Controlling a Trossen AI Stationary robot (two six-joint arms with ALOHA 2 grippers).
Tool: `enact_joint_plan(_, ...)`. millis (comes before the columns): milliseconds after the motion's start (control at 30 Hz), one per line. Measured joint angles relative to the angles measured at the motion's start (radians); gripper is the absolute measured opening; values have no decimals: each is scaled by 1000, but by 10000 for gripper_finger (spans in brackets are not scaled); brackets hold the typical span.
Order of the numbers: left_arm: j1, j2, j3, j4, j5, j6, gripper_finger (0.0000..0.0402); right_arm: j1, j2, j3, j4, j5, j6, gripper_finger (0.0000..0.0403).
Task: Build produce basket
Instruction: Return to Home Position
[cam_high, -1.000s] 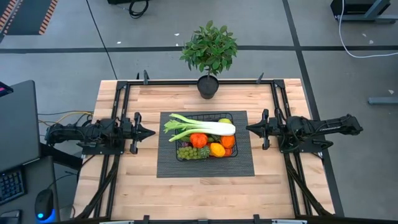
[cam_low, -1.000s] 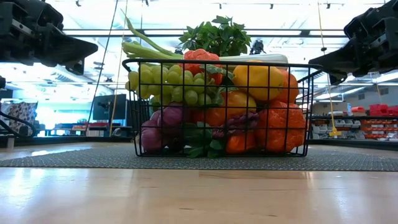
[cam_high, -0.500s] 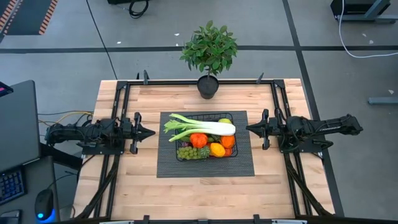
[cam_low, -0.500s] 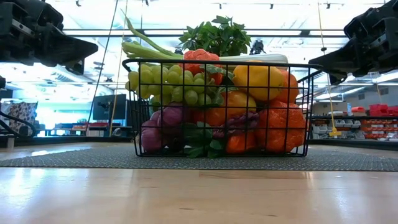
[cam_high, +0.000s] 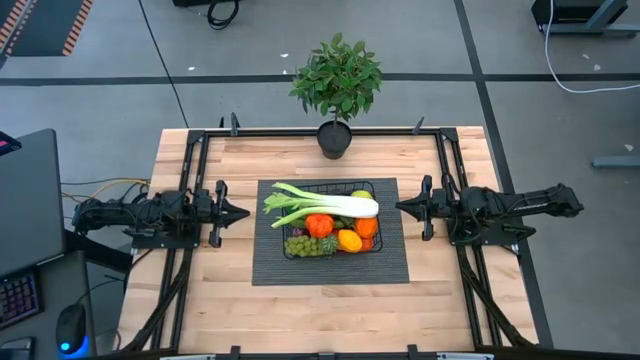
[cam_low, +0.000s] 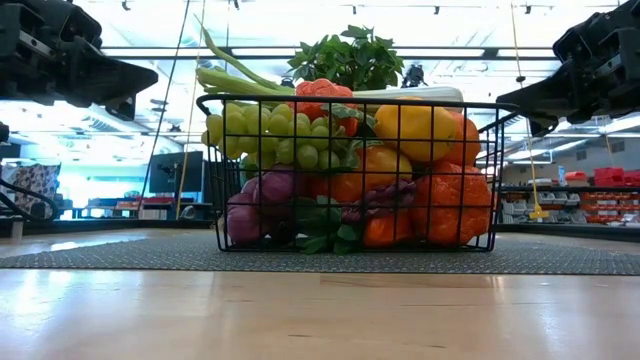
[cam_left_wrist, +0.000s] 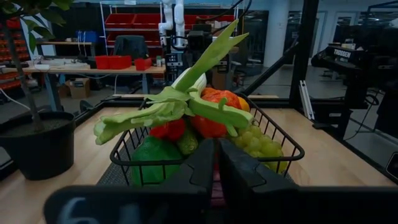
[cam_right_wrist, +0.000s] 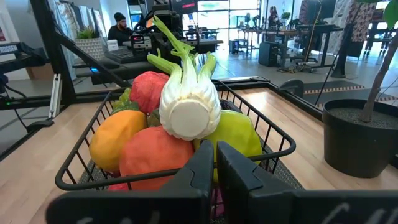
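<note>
The black wire-mesh basket (cam_high: 369, 243) stands on the dark grey ribbed mat (cam_high: 330, 268) at the table's middle. It is filled with produce: green grapes (cam_high: 303, 245), oranges (cam_high: 320, 225), a yellow pepper (cam_high: 349, 240), purple vegetables (cam_low: 262, 190). The long pale-green leek (cam_high: 325, 204) lies across the top, its leaves over the basket's left rim. My left gripper (cam_high: 243, 212) is shut and empty, left of the mat. My right gripper (cam_high: 400, 207) is shut and empty, right of the mat. Both hover above the table, pointing at the basket.
A leafy potted plant (cam_high: 335, 138) stands at the table's far edge, behind the basket. Black frame rails (cam_high: 190, 170) run along the table's left and right sides. Bare wood (cam_high: 330, 315) lies in front of the mat. A person sits in the room beyond (cam_right_wrist: 118, 28).
</note>
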Motion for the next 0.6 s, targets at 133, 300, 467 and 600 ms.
enact_joint_plan(133, 0, 0, 0, 0, 0, 0, 28, 0, 0, 0, 0, 0, 0, 27)
enact_joint_plan(300, 0, 0, 0, 1, 0, 0, 24, 0, 0, 0, 0, 0, 0, 27)
enact_joint_plan(467, 0, 0, 0, 1, 0, 0, 32, 0, 0, 0, 0, 0, 0, 27)
enact_joint_plan(600, 0, 0, 0, 1, 0, 0, 36, 0, 0, 0, 0, 0, 0, 27)
